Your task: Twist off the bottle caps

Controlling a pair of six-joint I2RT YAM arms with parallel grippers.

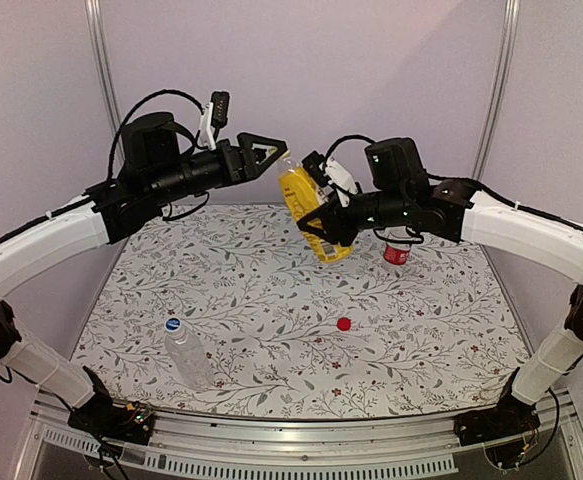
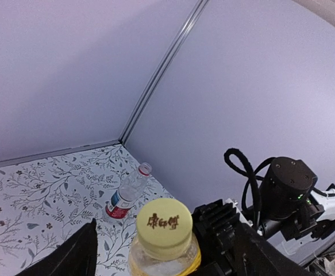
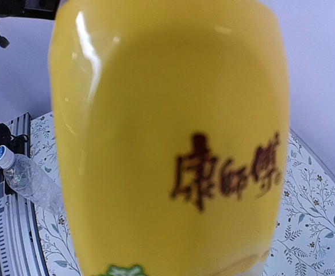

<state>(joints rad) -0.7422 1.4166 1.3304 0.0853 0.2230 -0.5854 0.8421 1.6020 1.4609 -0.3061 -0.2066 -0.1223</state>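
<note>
Bright, even, diffuse light fills every view. In the right wrist view the yellow bottle (image 3: 167, 115) crowds the frame, soft and out of focus, with white glare streaks at its upper left. From above, shadows on the table (image 1: 271, 350) below the bottle are faint. The wall posts (image 1: 101, 60) either side of it splay outward, a wide-angle effect.

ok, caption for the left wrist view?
Left gripper open around the yellow cap, still on the yellow bottle; red-label bottle stands behind.
</note>
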